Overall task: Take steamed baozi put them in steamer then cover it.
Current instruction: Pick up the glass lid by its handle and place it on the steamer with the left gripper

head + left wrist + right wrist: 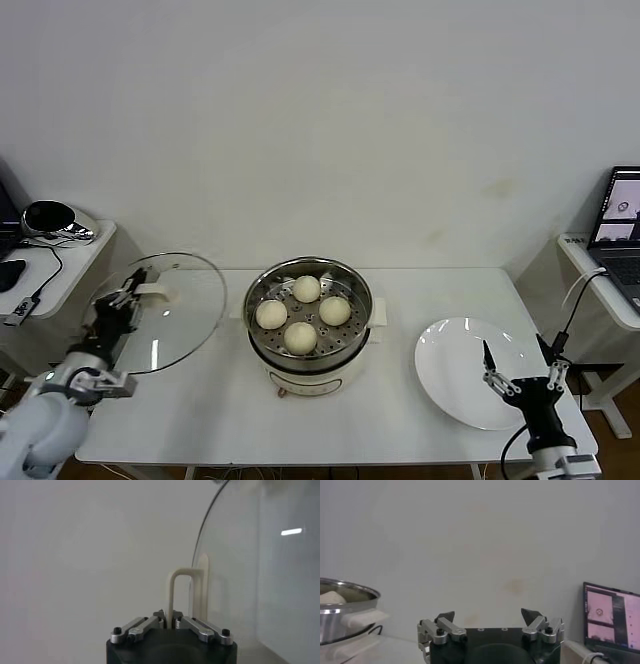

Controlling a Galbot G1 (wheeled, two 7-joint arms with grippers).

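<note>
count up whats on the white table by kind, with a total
steamed baozi, all in the steamer: 4
steamer: 1
white plate, empty: 1
glass cover, tilted up in the left gripper by its handle: 1
total: 7

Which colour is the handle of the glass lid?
Cream-white; the handle shows best in the left wrist view.

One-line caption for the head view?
Left gripper holds the lid beside the steamer with four baozi; right gripper open over the plate.
</note>
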